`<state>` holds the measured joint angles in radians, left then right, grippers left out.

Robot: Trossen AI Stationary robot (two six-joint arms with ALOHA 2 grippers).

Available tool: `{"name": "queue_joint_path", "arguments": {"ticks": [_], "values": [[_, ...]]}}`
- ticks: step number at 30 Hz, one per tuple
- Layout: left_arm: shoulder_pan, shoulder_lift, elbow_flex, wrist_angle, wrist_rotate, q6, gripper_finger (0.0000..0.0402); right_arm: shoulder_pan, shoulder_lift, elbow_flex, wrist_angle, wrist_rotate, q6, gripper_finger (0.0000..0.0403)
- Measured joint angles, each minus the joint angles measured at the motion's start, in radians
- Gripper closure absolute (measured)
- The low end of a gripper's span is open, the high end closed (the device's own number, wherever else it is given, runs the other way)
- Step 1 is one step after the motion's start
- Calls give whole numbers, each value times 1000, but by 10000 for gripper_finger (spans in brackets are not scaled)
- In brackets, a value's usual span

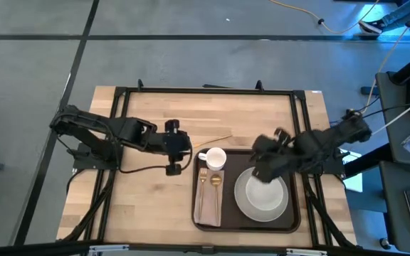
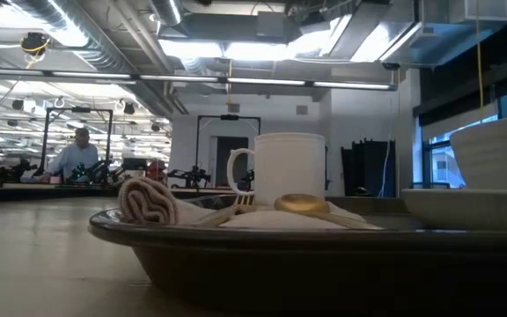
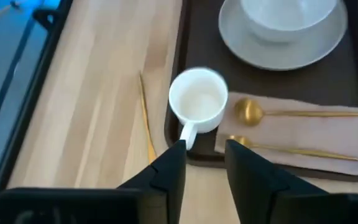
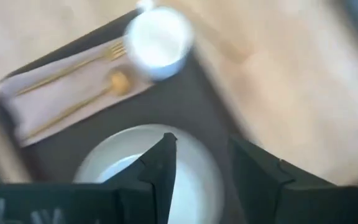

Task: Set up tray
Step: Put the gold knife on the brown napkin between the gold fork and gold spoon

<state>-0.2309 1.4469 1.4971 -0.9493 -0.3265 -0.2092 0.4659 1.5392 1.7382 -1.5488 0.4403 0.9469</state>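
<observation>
Two arms frame the picture in the high view, and we start at mid-left, where the left gripper [image 1: 179, 151] hangs just off the tray's upper-left corner. Its wrist view shows the fingers [image 3: 169, 171] parted with nothing between them, released and lined up on the handle of the white mug [image 1: 214, 158]. My read: the mug belongs in that corner and the claw is moving away from it.

Moving right, the tray [image 1: 246, 222] sits low and centre-right on the wooden table [image 1: 148, 206]. Down its left side lies the tan napkin [image 1: 208, 206] with a gold fork [image 1: 202, 186] and gold spoon [image 1: 216, 188] on top, a place setting laid beside the plate [image 1: 262, 197].

Further right, the right gripper [image 1: 265, 171] is over the plate's upper edge, and its own camera shows the fingers [image 4: 160, 162] apart, empty, above the white crockery.

What the overhead misses: the left wrist view reveals a bowl [image 3: 288, 15] sitting in the plate, and a thin gold stick [image 3: 146, 121] lying on the wood just outside the tray. The low view shows the napkin's rolled end [image 2: 148, 201] and a person [image 2: 76, 157] far back at the left.
</observation>
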Motion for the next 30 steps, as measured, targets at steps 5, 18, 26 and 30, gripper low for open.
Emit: {"name": "queue_joint_path", "arguments": {"ticks": [5, 18, 26, 30], "values": [[36, 1, -101, 2, 7, -55, 278, -62, -57, 0, -12, 204, -221, 258], [311, -115, -368, 270, 106, 113, 274, -381, -62, -19, 155, 46, -704, 258], [591, -160, -506, 477, 288, 265, 274, -645, -60, -89, 500, -113, -1175, 258], [693, -160, -551, 513, 329, 303, 274, -714, -52, -132, 603, -173, -1294, 258]]}}
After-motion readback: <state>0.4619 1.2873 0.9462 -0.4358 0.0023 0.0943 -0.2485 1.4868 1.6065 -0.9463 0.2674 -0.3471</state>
